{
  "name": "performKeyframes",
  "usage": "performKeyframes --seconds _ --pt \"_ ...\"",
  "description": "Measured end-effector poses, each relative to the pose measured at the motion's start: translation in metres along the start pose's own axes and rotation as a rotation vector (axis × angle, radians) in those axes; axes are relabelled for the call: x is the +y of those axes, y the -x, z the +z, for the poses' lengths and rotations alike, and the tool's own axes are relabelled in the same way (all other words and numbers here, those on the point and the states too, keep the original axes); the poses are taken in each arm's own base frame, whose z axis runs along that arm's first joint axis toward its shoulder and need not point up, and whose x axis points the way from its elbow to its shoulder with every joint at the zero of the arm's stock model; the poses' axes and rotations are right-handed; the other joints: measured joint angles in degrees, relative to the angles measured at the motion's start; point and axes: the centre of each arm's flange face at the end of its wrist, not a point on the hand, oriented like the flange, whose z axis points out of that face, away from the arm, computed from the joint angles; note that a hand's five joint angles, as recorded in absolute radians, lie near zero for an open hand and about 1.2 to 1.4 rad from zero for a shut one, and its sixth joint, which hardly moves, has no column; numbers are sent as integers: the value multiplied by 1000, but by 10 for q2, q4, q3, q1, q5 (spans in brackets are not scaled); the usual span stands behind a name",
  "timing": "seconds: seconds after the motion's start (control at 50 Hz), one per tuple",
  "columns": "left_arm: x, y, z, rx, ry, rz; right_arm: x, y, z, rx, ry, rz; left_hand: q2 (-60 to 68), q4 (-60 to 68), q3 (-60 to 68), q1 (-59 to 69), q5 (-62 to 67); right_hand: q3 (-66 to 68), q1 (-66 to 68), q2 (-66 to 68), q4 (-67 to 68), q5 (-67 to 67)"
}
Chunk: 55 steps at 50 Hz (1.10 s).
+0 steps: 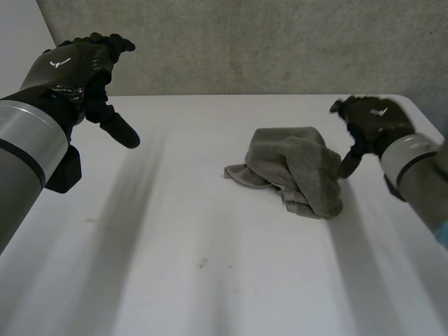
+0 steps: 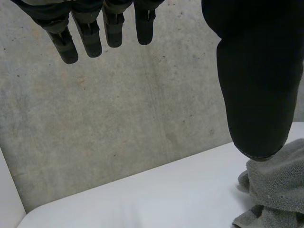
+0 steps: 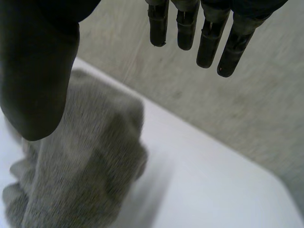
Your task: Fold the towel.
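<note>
Folding looks not yet begun: grey towel (image 1: 297, 168) lies bunched on the white worktop (image 1: 175, 238); left hand (image 1: 77, 70) and right hand (image 1: 371, 119) both spread, holding nothing.

White table (image 1: 210, 280), matte top, a few small dark specks. Rough grey concrete wall (image 1: 280, 42) runs directly behind its far edge.

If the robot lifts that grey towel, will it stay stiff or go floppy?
Probably floppy: the towel lies crumpled in soft folds, so it would likely droop. It looks fluffy, so probably light and not slippery. Pushed, it would likely bunch up rather than slide.
</note>
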Motion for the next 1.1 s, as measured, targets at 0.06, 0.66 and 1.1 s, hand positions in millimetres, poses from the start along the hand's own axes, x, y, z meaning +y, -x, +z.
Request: performKeyframes --seconds 0.06,0.66,1.1 --pt "1 0 0 1 2 0 23 2 20 -21 30 28 0 0 0 0 0 0 0 0 0 0" --pt "18 -3 13 2 25 12 41 117 -42 -658 -224 -89 0 0 0 0 0 605 625 596 619 621" --pt "33 -4 23 2 71 23 32 133 -88 -728 -129 -440 0 0 0 0 0 77 77 76 69 50"
